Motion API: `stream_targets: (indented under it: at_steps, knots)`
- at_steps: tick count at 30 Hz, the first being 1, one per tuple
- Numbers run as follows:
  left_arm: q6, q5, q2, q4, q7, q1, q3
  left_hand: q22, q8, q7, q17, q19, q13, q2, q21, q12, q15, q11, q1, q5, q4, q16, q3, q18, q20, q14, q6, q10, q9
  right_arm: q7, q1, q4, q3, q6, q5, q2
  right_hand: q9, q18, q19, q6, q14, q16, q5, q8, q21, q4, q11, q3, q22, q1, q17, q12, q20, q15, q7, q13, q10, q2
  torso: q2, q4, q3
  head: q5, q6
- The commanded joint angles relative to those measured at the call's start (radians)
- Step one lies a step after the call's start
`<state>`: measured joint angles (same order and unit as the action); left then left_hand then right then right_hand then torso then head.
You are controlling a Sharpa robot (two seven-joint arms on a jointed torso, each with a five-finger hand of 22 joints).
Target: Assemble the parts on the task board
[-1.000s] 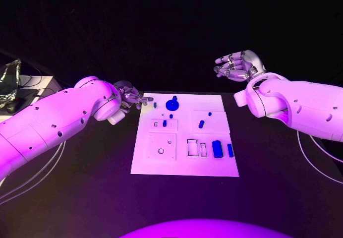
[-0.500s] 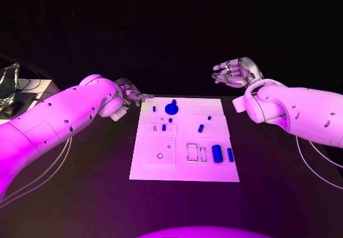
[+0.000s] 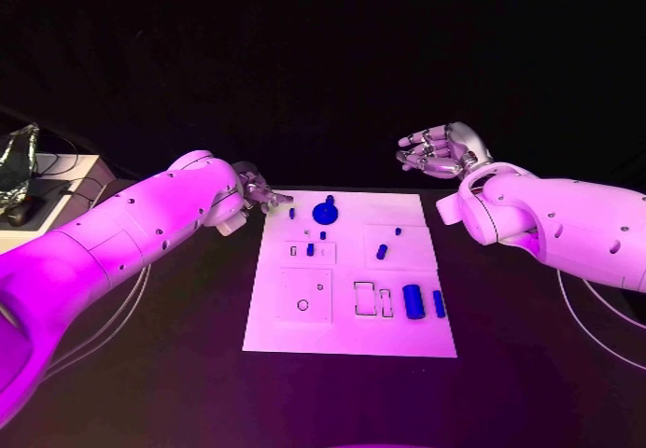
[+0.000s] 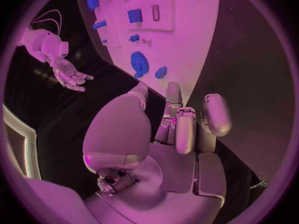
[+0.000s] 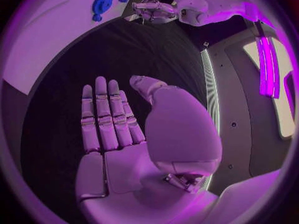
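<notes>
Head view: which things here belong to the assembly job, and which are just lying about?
Job:
task board
round blue part
two blue parts at the board's right
left hand
right hand

Lying about:
clutter on the side table

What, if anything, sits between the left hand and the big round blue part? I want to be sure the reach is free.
Nothing visible blocks it. The left hand hovers at the task board's far left corner, holding nothing. Only a small blue part lies on the board between its fingers and the round blue part, low and flat.
</notes>
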<state>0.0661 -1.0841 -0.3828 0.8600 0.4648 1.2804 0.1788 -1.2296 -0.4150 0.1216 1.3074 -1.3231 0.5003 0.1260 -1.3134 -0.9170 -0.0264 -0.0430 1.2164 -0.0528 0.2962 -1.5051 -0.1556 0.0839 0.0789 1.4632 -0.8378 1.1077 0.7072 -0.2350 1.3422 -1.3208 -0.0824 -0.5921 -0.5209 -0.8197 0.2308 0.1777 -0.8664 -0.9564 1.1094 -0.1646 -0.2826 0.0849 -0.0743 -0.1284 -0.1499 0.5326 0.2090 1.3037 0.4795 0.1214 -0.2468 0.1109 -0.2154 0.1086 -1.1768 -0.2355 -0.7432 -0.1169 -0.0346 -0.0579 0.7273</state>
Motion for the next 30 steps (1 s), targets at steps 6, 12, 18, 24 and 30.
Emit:
stream_targets:
  at_steps: [6, 12, 18, 24, 30]
  knots:
    - [0.090, -0.016, 0.031, -0.031, -0.009, 0.018, -0.011, -0.016, -0.018, -0.003, 0.136, -0.017, -0.003, 0.019, -0.013, -0.012, 0.003, 0.003, -0.036, 0.003, -0.001, -0.010, -0.017, 0.003, -0.001, 0.069, -0.002, 0.011, -0.008, -0.014, 0.003, 0.001, 0.001, 0.016, -0.005, 0.009, 0.001, 0.008, -0.010, 0.000, 0.004, 0.007, -0.005, 0.004, 0.000, -0.007, -0.001, -0.001, -0.001, -0.012, -0.002, -0.004, 0.001, 0.002, -0.005, -0.001, 0.009, -0.001, -0.013, 0.0004, -0.0027, 0.006, -0.011]
    - [0.094, -0.006, 0.041, -0.038, -0.009, 0.024, -0.014, -0.023, -0.033, -0.006, 0.140, -0.022, -0.004, 0.036, -0.019, -0.017, 0.002, 0.005, -0.073, 0.003, -0.001, -0.012, 0.007, 0.001, -0.002, 0.070, -0.006, 0.014, -0.014, -0.014, 0.003, 0.006, 0.001, 0.016, -0.005, 0.015, 0.001, 0.008, -0.010, 0.001, 0.004, 0.008, -0.007, 0.003, 0.001, -0.008, -0.001, -0.002, -0.002, -0.013, -0.002, -0.004, 0.000, 0.002, -0.005, -0.002, 0.009, -0.001, -0.015, 0.0003, -0.0030, 0.004, -0.004]
    - [0.099, 0.005, 0.045, -0.041, -0.008, 0.026, -0.017, -0.031, -0.042, -0.009, 0.145, -0.028, -0.005, 0.025, -0.026, -0.020, 0.000, 0.007, -0.077, 0.002, -0.001, -0.015, 0.010, -0.001, -0.003, 0.072, -0.011, 0.018, -0.014, -0.014, 0.003, 0.009, 0.001, 0.016, -0.005, 0.018, 0.001, 0.008, -0.010, 0.001, 0.004, 0.008, -0.007, 0.003, 0.001, -0.008, -0.001, -0.002, -0.002, -0.013, -0.002, -0.004, 0.000, 0.002, -0.005, -0.002, 0.009, -0.001, -0.015, -0.0003, -0.0026, 0.005, 0.001]
    - [0.109, 0.011, 0.053, -0.043, -0.009, 0.027, -0.022, -0.037, -0.055, -0.015, 0.150, -0.032, -0.007, 0.008, -0.030, -0.022, -0.004, 0.012, -0.063, 0.002, -0.003, -0.018, 0.000, -0.002, -0.006, 0.074, -0.019, 0.023, -0.016, -0.015, 0.003, 0.010, 0.001, 0.017, -0.005, 0.022, 0.001, 0.008, -0.010, 0.002, 0.003, 0.008, -0.009, 0.003, 0.001, -0.008, -0.001, -0.002, -0.003, -0.012, -0.003, -0.004, 0.000, 0.002, -0.005, -0.003, 0.009, 0.000, -0.017, 0.0013, -0.0028, 0.007, 0.002]
    - [0.110, 0.012, 0.058, -0.051, -0.009, 0.027, -0.028, -0.039, -0.067, -0.018, 0.151, -0.033, -0.011, -0.002, -0.032, -0.022, -0.008, 0.016, -0.037, 0.002, -0.003, -0.018, -0.032, -0.002, -0.009, 0.074, -0.023, 0.024, -0.019, -0.015, 0.003, 0.009, 0.001, 0.017, -0.005, 0.023, 0.001, 0.008, -0.010, 0.002, 0.003, 0.009, -0.010, 0.003, 0.002, -0.008, 0.000, -0.002, -0.004, -0.012, -0.003, -0.004, 0.000, 0.002, -0.005, -0.003, 0.009, 0.000, -0.019, 0.0018, -0.0028, 0.005, 0.002]
